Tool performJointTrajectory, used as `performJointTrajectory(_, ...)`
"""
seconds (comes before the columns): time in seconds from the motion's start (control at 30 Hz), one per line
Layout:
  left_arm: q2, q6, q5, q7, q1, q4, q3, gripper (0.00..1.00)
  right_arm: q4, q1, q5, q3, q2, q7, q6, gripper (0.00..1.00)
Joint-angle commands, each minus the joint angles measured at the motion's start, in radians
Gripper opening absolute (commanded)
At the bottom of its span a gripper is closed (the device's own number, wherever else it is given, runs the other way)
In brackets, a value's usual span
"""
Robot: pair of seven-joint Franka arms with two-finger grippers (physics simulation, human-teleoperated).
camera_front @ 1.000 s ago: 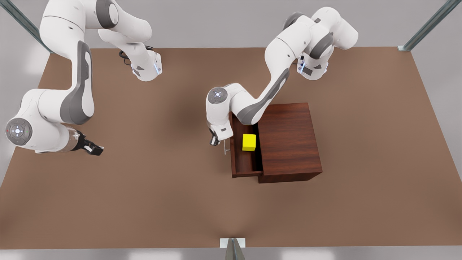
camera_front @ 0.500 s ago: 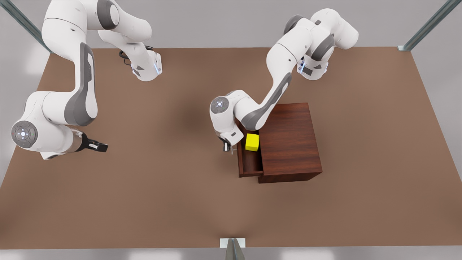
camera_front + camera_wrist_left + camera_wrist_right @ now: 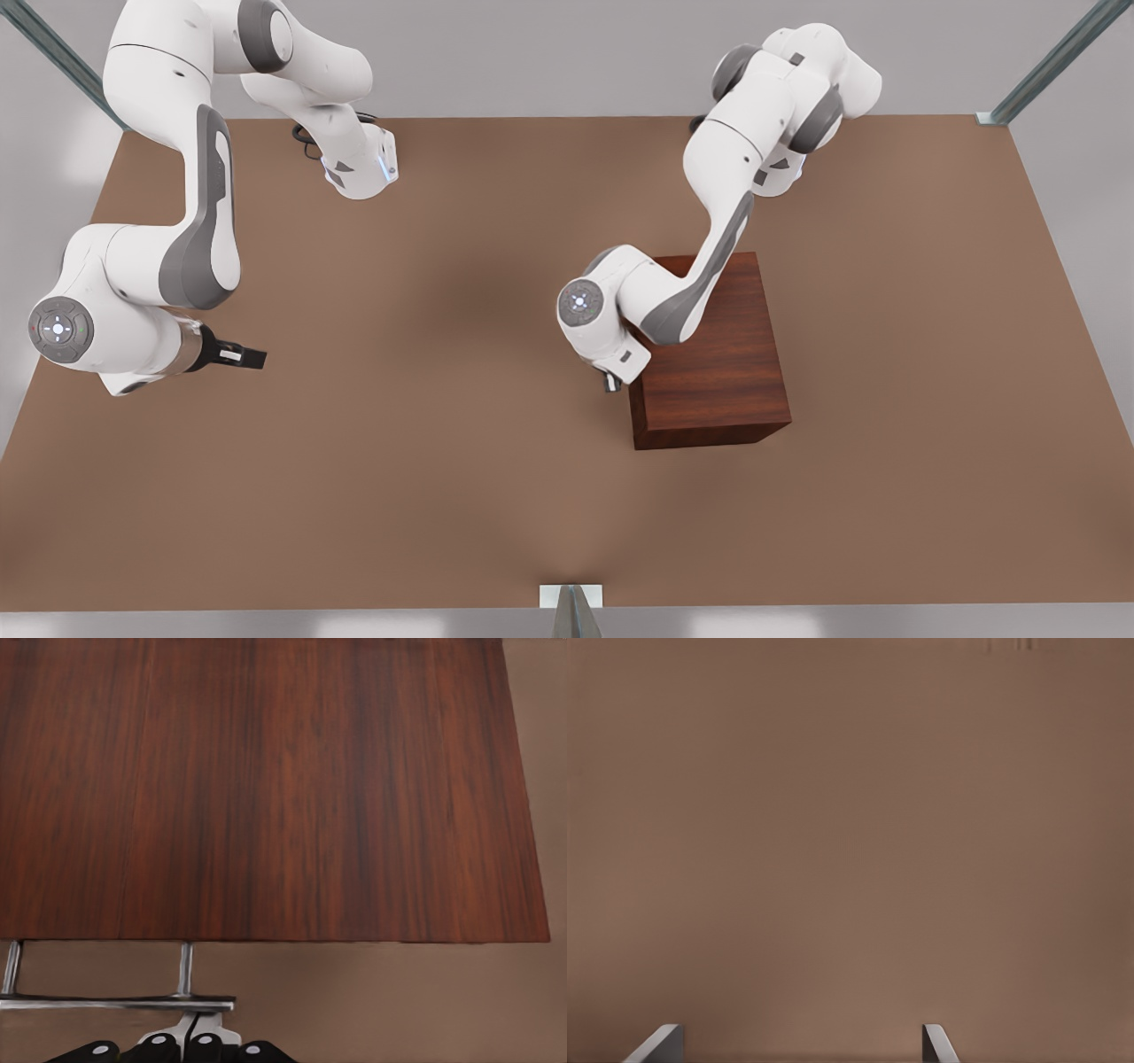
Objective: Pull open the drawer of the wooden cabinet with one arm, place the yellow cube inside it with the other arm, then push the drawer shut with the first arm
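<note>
Two white arms over brown table (image 3: 443, 487). Wooden cabinet (image 3: 718, 354) standing on table, dark reddish wood grain, top face up. Drawer handle (image 3: 115, 1002), thin silver bar on two short posts, sitting close along cabinet's front edge in left wrist view, so drawer pushed in flush with cabinet. Cabinet top (image 3: 266, 788) taking up most of left wrist view, with strip of table beyond its front edge.

Left tool (image 3: 609, 383) just beside cabinet's front, on cabinet's side toward front view's left, right at handle; left tool (image 3: 177, 1050) seen in own wrist view just behind the bar. Touching bar or slightly apart: cannot tell. Clenched or released: cannot tell. Left arm's forearm and elbow crossing above cabinet's top corner.

Right tool (image 3: 252, 357) well apart from cabinet, far off toward front view's left, hovering over bare table, pointing toward cabinet. Right tool (image 3: 802, 1041) released, fingertips (image 3: 660, 1041) spread wide, nothing between them, plain table (image 3: 850, 815) beneath. Right arm waiting.
</note>
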Motion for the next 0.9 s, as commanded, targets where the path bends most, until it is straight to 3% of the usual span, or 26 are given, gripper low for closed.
performJointTrajectory(0.0, -0.004, -0.056, -0.002, 0.082, 0.006, 0.000, 0.002, 0.13, 0.000, 0.000, 0.000, 0.000, 0.000, -0.066, 0.000, 1.00)
performJointTrajectory(0.03, -0.009, -0.056, -0.006, 0.078, 0.004, 0.006, -0.004, 0.13, 0.000, 0.000, 0.000, 0.000, -0.001, -0.066, 0.000, 1.00)
performJointTrajectory(0.1, -0.047, -0.047, -0.080, 0.061, 0.003, 0.044, -0.009, 1.00, 0.000, 0.000, -0.001, 0.000, 0.000, -0.066, 0.000, 1.00)
performJointTrajectory(0.17, -0.147, -0.027, -0.146, 0.081, 0.050, 0.046, -0.009, 1.00, 0.000, 0.000, -0.001, 0.000, 0.000, -0.066, 0.000, 1.00)
performJointTrajectory(0.27, -0.288, -0.232, -0.147, 0.995, 0.197, 0.023, 0.007, 1.00, 0.000, 0.000, -0.001, 0.000, 0.000, -0.066, 0.000, 1.00)
performJointTrajectory(0.33, -0.435, -0.216, -0.213, 1.607, 0.441, -0.138, 0.007, 1.00, 0.000, 0.000, -0.001, 0.000, 0.000, -0.066, 0.000, 1.00)
performJointTrajectory(0.4, -0.474, -0.266, -0.347, 2.465, 0.717, -0.174, 0.005, 1.00, 0.000, 0.002, -0.001, 0.000, 0.005, -0.066, 0.000, 1.00)
performJointTrajectory(0.43, -0.466, -0.274, -0.310, 2.578, 0.716, -0.146, -0.010, 1.00, 0.000, 0.000, -0.001, 0.000, 0.005, -0.066, 0.000, 1.00)
performJointTrajectory(0.5, -0.477, -0.246, -0.187, 2.335, 0.624, -0.141, -0.010, 1.00, 0.000, 0.000, -0.001, 0.000, 0.005, -0.066, 0.000, 1.00)
performJointTrajectory(0.53, -0.562, -0.118, -0.178, 2.328, 0.609, -0.312, -0.010, 1.00, 0.000, 0.000, -0.001, 0.000, 0.005, -0.066, -0.002, 1.00)
performJointTrajectory(0.57, -0.578, -0.125, -0.178, 2.307, 0.609, -0.321, -0.010, 1.00, 0.000, 0.000, -0.001, 0.000, 0.005, -0.066, 0.000, 1.00)
performJointTrajectory(0.63, -0.554, -0.143, -0.186, 2.305, 0.604, -0.232, -0.010, 1.00, 0.000, 0.000, -0.001, 0.000, 0.005, -0.066, 0.000, 1.00)
performJointTrajectory(0.87, -0.535, -0.143, -0.193, 2.308, 0.606, -0.210, -0.010, 1.00, 0.000, 0.000, -0.003, 0.000, 0.005, -0.066, -0.002, 1.00)
